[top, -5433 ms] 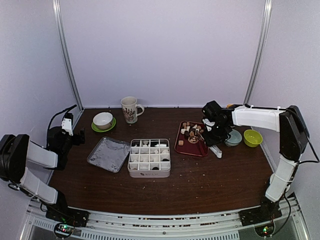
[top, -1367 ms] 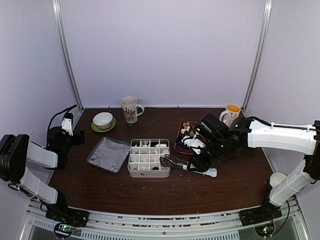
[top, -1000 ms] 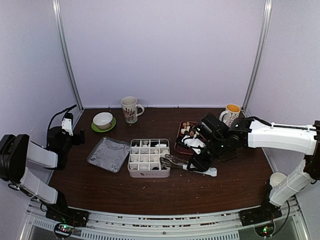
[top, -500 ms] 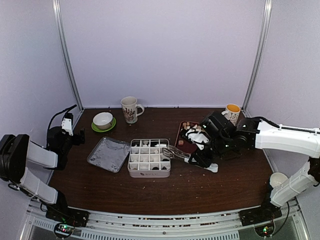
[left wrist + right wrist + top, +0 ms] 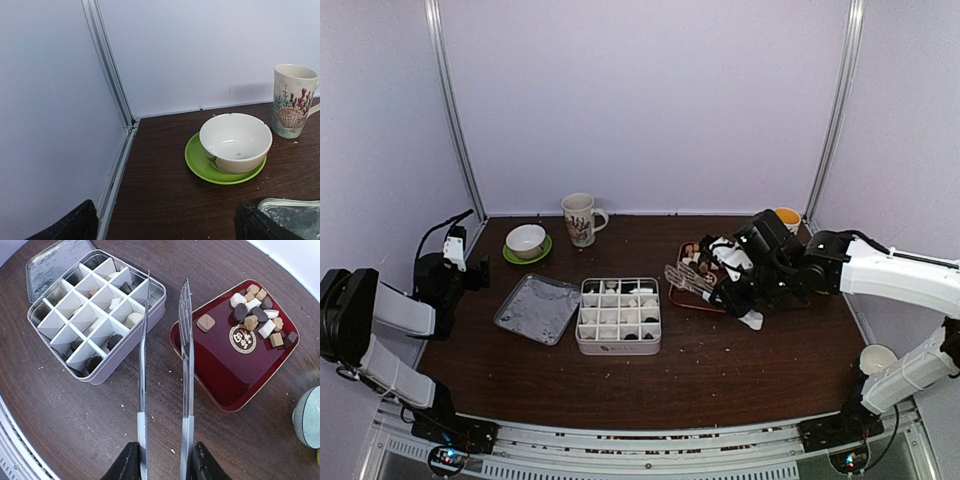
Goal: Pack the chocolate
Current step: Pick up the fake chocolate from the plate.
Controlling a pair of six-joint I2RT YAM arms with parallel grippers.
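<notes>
My right jaws are clenched on the handles of the white tongs (image 5: 186,340). Their two blades stand apart and hang above the tabletop (image 5: 90,435), between the divided tin (image 5: 618,347) and the red tray (image 5: 225,375). Most of the chocolate (image 5: 255,315) is heaped at one corner of the tray, with one tan piece lying apart near the left edge. A few dark and cream pieces sit in the tin's compartments. The tin's lid (image 5: 537,308) lies just beside it. My left jaws are released wide, well apart from all this, facing a white bowl (image 5: 235,142) on a green saucer (image 5: 200,167) near a shell-patterned mug (image 5: 292,102).
</notes>
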